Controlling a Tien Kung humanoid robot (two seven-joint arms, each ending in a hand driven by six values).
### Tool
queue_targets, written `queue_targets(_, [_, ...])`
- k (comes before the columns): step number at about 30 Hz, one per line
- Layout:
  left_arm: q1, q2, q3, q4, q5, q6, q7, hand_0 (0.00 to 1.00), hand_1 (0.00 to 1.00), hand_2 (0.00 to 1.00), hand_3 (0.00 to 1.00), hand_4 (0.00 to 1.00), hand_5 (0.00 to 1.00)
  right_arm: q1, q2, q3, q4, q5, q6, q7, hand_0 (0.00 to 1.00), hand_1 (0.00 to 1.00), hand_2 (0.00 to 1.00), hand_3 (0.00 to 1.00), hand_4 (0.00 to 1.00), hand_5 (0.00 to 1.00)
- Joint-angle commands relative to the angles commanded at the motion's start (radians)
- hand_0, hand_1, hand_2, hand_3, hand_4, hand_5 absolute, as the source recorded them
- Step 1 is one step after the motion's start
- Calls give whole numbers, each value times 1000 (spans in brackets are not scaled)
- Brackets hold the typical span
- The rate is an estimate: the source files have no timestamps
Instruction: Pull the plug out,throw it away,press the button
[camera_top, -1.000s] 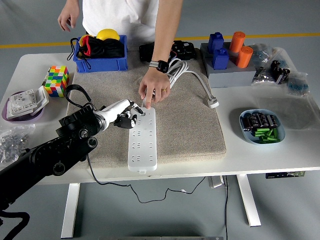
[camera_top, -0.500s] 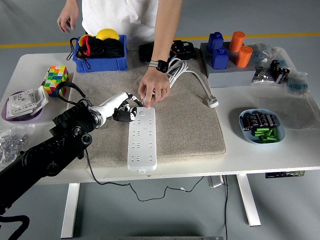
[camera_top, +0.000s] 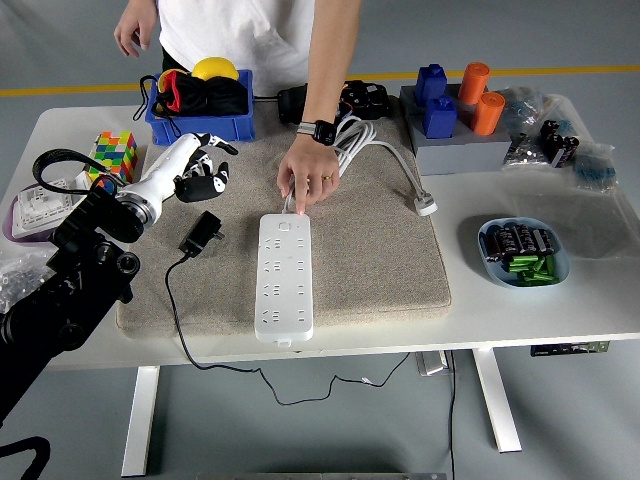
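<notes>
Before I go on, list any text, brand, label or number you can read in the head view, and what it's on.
None can be read.
Power strip: no legible marking; any print is too small.
Black plug: no visible label.
Person's watch: face too small to read.
Packets at the far right: any print is blurred.

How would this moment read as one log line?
plug: out, lying on mat | left hand: empty, raised | person's hand: on power strip

Mat (camera_top: 370, 250): beige cloth, rough, matt. On it, power strip (camera_top: 284, 277): white plastic, smooth; plug (camera_top: 204, 230) left of strip: black plastic, matt. Bin (camera_top: 200, 123) behind mat: blue glossy plastic
</notes>
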Motion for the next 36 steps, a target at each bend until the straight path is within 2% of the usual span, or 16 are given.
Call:
queue_targets(2, [20,-1,-29,-7,11,7,-10,330,432,460,722,697,35,1,2,2,0,1,-2,4,744,679,641,611,659,477])
queue_targets(3, [28,0,-42,-9,17,10,-13,793,783,700,793,739,172,2,4,2,0,1,-3,5,744,680,641,611,659,476])
queue_targets(7, [58,10,-85,-12,13,36,-47,793,783,700,793,739,172,7,8,4,0,-4,-8,6,744,680,641,611,659,476])
queue_targets(8, [72,20,-102,-11,7,52,-65,877,885,804,818,756,218,10,9,2,0,-3,-9,8,744,679,641,611,659,476])
queue_targets(12, [101,43,-145,-16,13,66,-77,877,885,804,818,756,218,19,4,-2,0,-2,-11,6,744,679,641,611,659,476])
queue_targets(14, [107,48,-159,-20,16,70,-79,877,885,804,818,756,218,22,3,-1,0,-5,-12,2,744,679,641,611,659,476])
queue_targets(15, [110,49,-170,-26,19,72,-81,908,940,888,858,770,328,23,2,-1,0,-4,-13,1,744,680,641,612,659,476])
queue_targets(20, [115,48,-205,-33,18,88,-95,908,940,888,858,770,328,32,-1,1,0,-4,-13,0,744,680,641,612,659,476])
queue_targets(21, [116,47,-208,-33,19,90,-97,964,998,965,929,804,557,33,-1,0,0,-4,-13,0,744,679,641,612,659,475])
queue_targets(26, [124,48,-238,-37,20,89,-103,964,998,965,929,804,557,42,-4,-13,0,3,-12,0,744,679,641,612,659,475])
queue_targets(27, [125,49,-245,-37,21,87,-101,966,998,965,936,807,612,43,-5,-15,0,4,-12,0,745,679,641,611,659,475])
queue_targets(30, [127,51,-270,-28,9,71,-95,966,998,965,936,807,612,46,-10,-22,0,6,-15,-5,745,679,641,611,659,475])
queue_targets(33, [128,63,-291,-21,-11,64,-93,954,996,955,934,802,606,58,-15,-32,0,11,-25,-8,744,679,641,615,659,475])
queue_targets(36, [100,79,-302,-22,-15,66,-103,954,996,955,934,802,606,101,-19,-62,0,19,-19,-10,744,679,641,615,659,475])
